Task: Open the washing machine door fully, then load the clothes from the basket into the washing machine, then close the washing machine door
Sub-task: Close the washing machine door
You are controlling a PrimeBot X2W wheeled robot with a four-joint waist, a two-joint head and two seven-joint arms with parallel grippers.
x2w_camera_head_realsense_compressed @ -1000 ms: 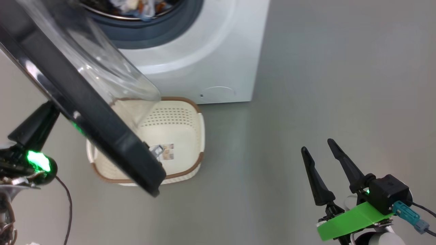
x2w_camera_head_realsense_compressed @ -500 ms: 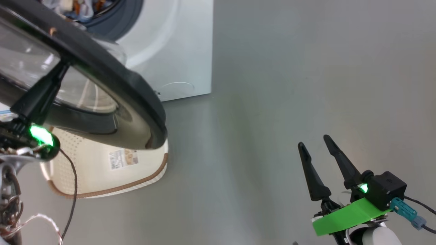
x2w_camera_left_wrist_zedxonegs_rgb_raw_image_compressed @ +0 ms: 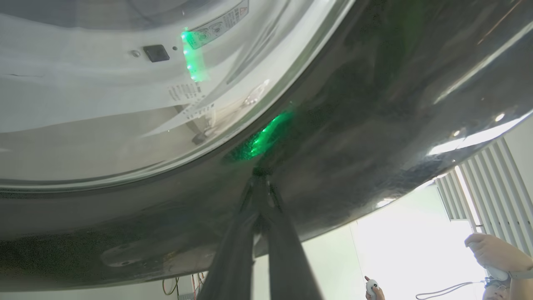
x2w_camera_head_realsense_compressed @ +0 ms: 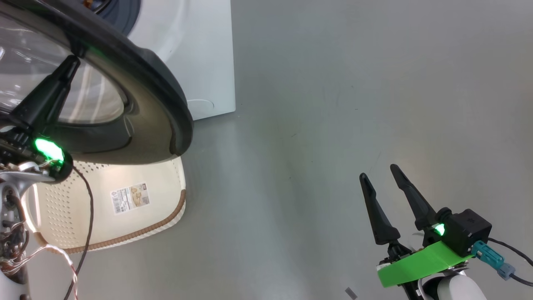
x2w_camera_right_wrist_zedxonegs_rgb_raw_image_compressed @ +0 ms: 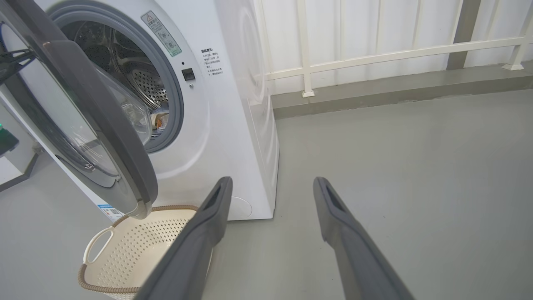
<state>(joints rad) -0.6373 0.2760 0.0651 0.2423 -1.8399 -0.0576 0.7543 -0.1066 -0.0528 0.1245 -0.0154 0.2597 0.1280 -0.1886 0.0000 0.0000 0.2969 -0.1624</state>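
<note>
The washing machine [x2w_camera_right_wrist_zedxonegs_rgb_raw_image_compressed: 233,125] stands at the upper left of your right wrist view. Its door [x2w_camera_right_wrist_zedxonegs_rgb_raw_image_compressed: 104,125] is swung partway out over the basket [x2w_camera_right_wrist_zedxonegs_rgb_raw_image_compressed: 145,246]. Your left hand [x2w_camera_left_wrist_zedxonegs_rgb_raw_image_compressed: 260,179], fingers pressed together, has its tips against the door's glossy outer ring. It is the nearer arm for pushing. Your right hand [x2w_camera_head_realsense_compressed: 379,173], spread and holding nothing, sits well apart at lower right. The clothes [x2w_camera_right_wrist_zedxonegs_rgb_raw_image_compressed: 160,121] show inside the drum.
</note>
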